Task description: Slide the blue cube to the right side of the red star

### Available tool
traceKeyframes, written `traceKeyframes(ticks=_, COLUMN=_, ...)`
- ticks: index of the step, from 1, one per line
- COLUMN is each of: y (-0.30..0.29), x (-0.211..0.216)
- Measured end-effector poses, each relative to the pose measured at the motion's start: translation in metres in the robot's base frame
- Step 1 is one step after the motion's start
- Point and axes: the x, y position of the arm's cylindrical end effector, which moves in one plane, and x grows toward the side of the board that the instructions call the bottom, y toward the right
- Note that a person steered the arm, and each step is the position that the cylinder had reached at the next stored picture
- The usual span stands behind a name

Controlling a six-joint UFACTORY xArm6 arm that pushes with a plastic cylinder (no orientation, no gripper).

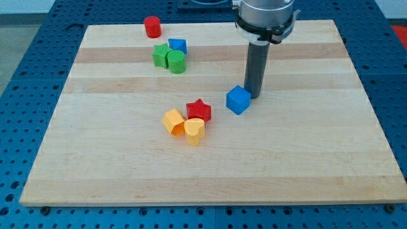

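The blue cube (pixel 238 100) sits near the middle of the wooden board, to the right of the red star (pixel 199 110) with a small gap between them. My tip (pixel 255 96) rests on the board just to the right of and slightly behind the blue cube, touching or almost touching its upper right edge. The rod rises straight up from there to the arm's grey flange at the view's top.
A yellow hexagon (pixel 173 121) and a yellow heart (pixel 194 130) touch the red star's lower left. At the view's upper left stand a red cylinder (pixel 152 27), a small blue block (pixel 178 46), a green star (pixel 161 55) and a green cylinder (pixel 176 61).
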Motion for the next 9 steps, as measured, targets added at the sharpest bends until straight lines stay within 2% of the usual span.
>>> traceKeyframes(ticks=3, y=-0.025, x=-0.001)
traceKeyframes(ticks=7, y=-0.021, x=0.053)
traceKeyframes(ticks=8, y=0.017, x=0.031)
traceKeyframes(ticks=9, y=0.028, x=-0.04)
